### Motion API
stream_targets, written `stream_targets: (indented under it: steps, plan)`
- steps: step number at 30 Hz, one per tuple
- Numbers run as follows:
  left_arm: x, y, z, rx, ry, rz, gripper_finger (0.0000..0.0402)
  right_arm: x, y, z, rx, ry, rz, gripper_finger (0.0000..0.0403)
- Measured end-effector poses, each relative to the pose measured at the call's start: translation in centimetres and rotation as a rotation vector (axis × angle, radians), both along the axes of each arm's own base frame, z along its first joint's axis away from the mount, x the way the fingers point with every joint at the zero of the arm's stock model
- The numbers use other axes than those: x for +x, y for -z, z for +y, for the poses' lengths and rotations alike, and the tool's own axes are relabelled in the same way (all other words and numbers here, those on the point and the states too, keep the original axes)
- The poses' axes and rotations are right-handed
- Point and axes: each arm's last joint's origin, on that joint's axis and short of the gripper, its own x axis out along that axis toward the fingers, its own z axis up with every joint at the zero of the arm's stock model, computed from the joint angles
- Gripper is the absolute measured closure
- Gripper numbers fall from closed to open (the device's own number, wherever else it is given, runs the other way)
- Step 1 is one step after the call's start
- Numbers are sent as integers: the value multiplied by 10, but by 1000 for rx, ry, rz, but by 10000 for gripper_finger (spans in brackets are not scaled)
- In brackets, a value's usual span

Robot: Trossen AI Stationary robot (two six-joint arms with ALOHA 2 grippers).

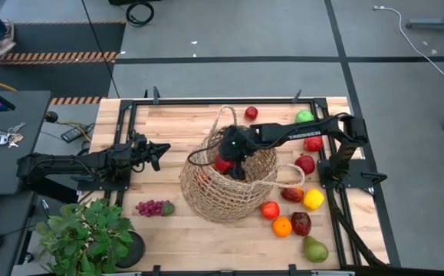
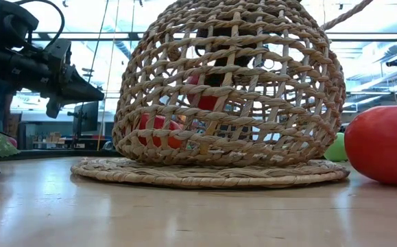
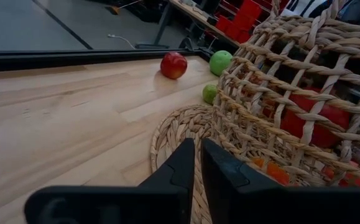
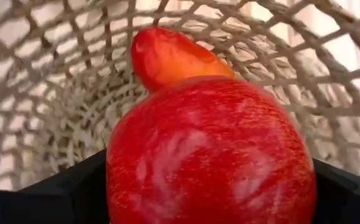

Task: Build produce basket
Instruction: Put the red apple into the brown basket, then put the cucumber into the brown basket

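Basket (image 1: pixel 233 186) is seen mid-table, mouth upward, with red produce already visible through the weave in the low view. Right arm is reached over the rim, and the right gripper (image 1: pixel 231 159) is held inside the basket with a red apple (image 4: pixel 209 155) clamped between its fingers; a red-orange pepper (image 4: pixel 170 57) lies just beyond it on the basket floor. Left gripper (image 3: pixel 196 169) is parked beside the basket's left side, fingers nearly together, holding nothing. Remaining produce is scattered right of the basket, with purple grapes (image 1: pixel 152 208) near the front left.

Risks judged: the apple could be dropped onto the pepper and roll; the open weave or looped handle (image 1: pixel 292 178) could be snagged on withdrawal, tipping the light basket
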Motion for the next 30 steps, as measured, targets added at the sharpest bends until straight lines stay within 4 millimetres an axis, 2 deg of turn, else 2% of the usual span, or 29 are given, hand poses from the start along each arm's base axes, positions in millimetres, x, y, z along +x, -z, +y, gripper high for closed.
stream_targets:
  steps: [10, 15, 18, 24, 30]
  plan:
    - [0, 0, 0, 0, 0, -2, 363, -3, -1, 0, 105, 102, 43, 36]
    - [0, 0, 0, 0, 0, -2, 369, -3, -1, 0, 139, 147, 52, 10]
    - [0, 0, 0, 0, 0, -2, 368, -3, -2, -2, 159, 174, 57, 9]
    - [0, 0, 0, 0, 0, -2, 361, 0, -18, -2, 155, 173, 60, 4]
    - [0, 0, 0, 0, 0, -2, 367, -7, -39, -10, 158, 204, 167, 6]
